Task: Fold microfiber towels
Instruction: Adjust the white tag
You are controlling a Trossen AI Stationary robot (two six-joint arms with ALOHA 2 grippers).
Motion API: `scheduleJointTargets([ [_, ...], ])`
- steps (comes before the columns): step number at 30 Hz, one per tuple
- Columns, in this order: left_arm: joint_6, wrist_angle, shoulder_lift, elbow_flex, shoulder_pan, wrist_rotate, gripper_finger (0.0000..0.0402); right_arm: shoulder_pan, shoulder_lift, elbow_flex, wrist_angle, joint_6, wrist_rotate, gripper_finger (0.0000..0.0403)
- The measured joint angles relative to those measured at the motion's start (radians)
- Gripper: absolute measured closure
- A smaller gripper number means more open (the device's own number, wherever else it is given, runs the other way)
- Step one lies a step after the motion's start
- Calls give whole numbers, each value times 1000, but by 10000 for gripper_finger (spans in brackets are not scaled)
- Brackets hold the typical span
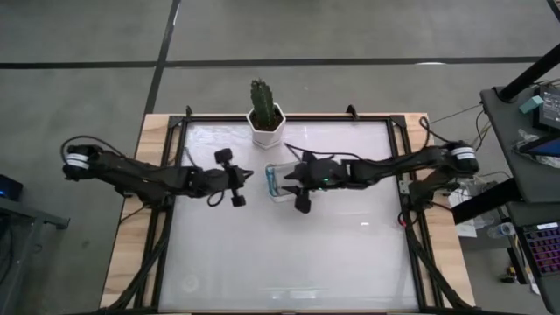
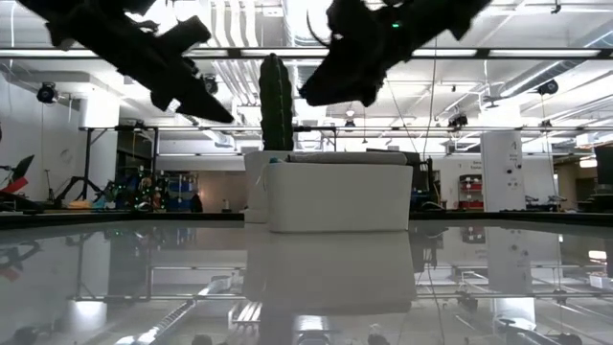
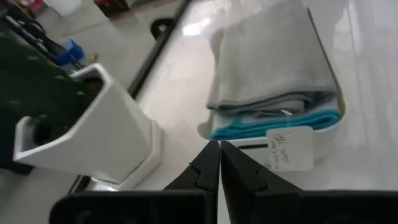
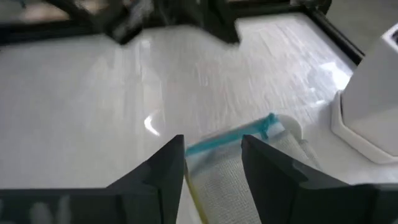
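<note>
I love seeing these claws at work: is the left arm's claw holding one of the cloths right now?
No: the left gripper is pinched shut on nothing, short of the grey cloth that lies on top of the stack.

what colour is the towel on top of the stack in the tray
Grey. The top towel lies folded over a bright blue one; the left wrist view shows it best.

This is a robotics lab or workshop in a large industrial hall. The low view shows exposed ceiling pipes (image 2: 239,29), strip lights, white columns (image 2: 503,168) and equipment racks (image 2: 120,168) behind the glossy white table (image 1: 289,254). From above, a concrete floor (image 1: 79,52) and a desk with a keyboard (image 1: 544,249) flank it.
</note>
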Motion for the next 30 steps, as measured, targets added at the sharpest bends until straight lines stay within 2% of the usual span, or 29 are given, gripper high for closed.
scheduleJointTargets([
  [5, 19, 86, -108, -84, -1, -25, 402, -5, 132, 156, -120, -27, 1, 255],
  [11, 20, 111, -174, -123, -2, -19, 402, -13, 268, 289, -161, -44, 16, 268],
  [15, 22, 119, -170, -122, -2, -18, 402, -19, 322, 335, -188, -44, 78, 275],
  [23, 45, 120, -149, -122, -2, -17, 402, -20, 367, 354, -191, -43, 78, 283],
  [26, 50, 135, -145, -122, -2, -17, 402, -20, 369, 353, -193, -46, 77, 307],
  [30, 52, 139, -145, -122, -2, -17, 402, -21, 369, 353, -191, -51, 72, 369],
])
